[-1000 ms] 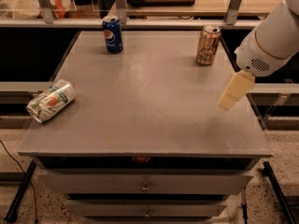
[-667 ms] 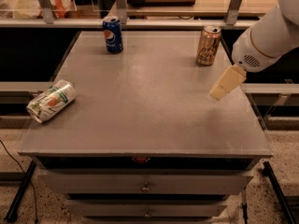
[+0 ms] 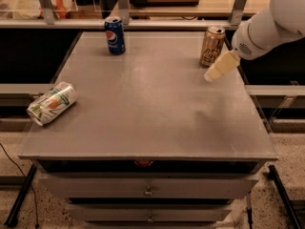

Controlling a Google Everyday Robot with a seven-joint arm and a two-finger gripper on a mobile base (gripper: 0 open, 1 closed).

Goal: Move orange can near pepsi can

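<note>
While the pincer [image 3: 214, 72] hangs just near-right of the orange can [image 3: 212, 46] — spread or pressed together, one cannot tell — that can stands upright at the worktop's [image 3: 143, 109] far right edge, with the pepsi can [image 3: 115, 35] well apart to its left.

The hand [image 3: 213, 74] is held over the right side of the tabletop [image 3: 143, 113], just in front of the orange can [image 3: 212, 46], which stands upright near the back right corner. A broad open stretch of tabletop is left between that can and the pepsi can [image 3: 115, 35], set upright at the back, left of centre. The front left edge is taken up by 1 white-and-green can [image 3: 52, 103] lying on its side. Passage behind the 2 upright cans is blocked by a rail [image 3: 167, 24] along the back edge. The right flank is occupied by the white arm [image 3: 271, 25].
</note>
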